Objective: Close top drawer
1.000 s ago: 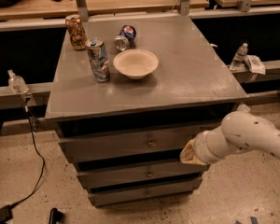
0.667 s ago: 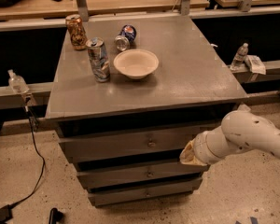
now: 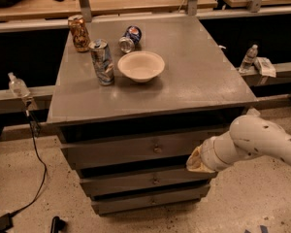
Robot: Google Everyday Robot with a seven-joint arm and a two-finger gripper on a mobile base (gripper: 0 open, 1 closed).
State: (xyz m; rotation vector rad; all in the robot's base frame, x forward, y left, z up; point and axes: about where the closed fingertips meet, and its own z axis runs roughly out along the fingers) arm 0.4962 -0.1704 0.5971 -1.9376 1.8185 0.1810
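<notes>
The top drawer (image 3: 116, 152) is the tall grey front panel just under the cabinet top, with a small metal knob (image 3: 157, 148) at its centre. A dark gap shows above the panel, below the tabletop. My white arm (image 3: 254, 142) reaches in from the right. My gripper (image 3: 195, 161) is at the arm's tan-coloured end, against the right part of the top drawer's front, near its lower edge. Two shorter grey drawers (image 3: 150, 181) sit below.
On the grey cabinet top (image 3: 199, 76) stand a white bowl (image 3: 141, 65), an upright crushed can (image 3: 102, 62), a brown can (image 3: 78, 33) and a can lying on its side (image 3: 129, 37). Plastic bottles (image 3: 249, 58) stand on side rails. A black cable (image 3: 36, 154) runs down at the left.
</notes>
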